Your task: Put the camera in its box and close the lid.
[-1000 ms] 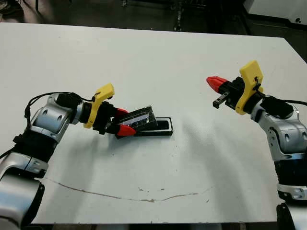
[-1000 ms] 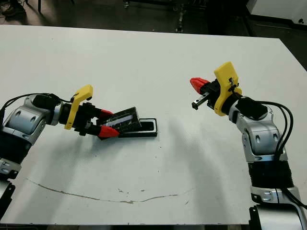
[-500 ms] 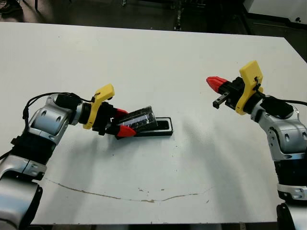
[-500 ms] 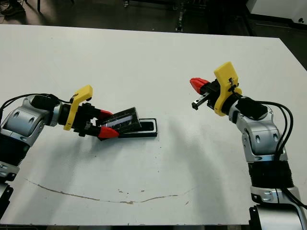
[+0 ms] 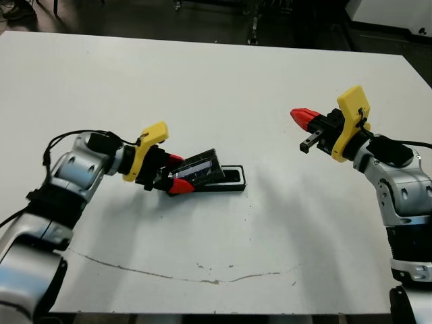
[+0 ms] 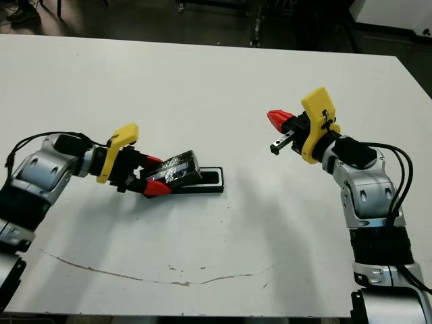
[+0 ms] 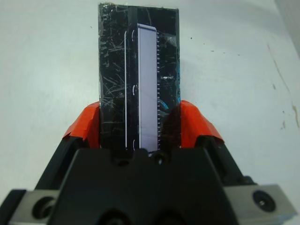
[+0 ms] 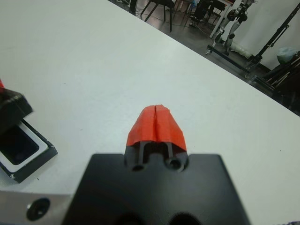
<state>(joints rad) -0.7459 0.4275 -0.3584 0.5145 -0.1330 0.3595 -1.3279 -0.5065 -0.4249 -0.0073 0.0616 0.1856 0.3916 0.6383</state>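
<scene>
My left gripper (image 5: 175, 173) is shut on the lid (image 5: 199, 167), a black speckled cover with a bright reflecting stripe (image 7: 147, 84). The lid is tilted, its far end raised over the left part of the box (image 5: 231, 182). The box is a shallow black tray with a white lining (image 8: 35, 150) and lies flat on the table. Inside that lining shows a dark glossy face, the camera (image 8: 14, 143); the lid hides most of it. My right gripper (image 5: 302, 116) is shut and holds nothing. It hovers well to the right of the box.
The white table (image 5: 223, 88) has a thin brown line (image 5: 169, 273) near its front edge. Beyond the far edge stand chairs and stands (image 8: 234, 18) on a dark floor.
My left gripper has shifted slightly to the right with the lid, which now lies a little further over the box. The right arm has not moved.
</scene>
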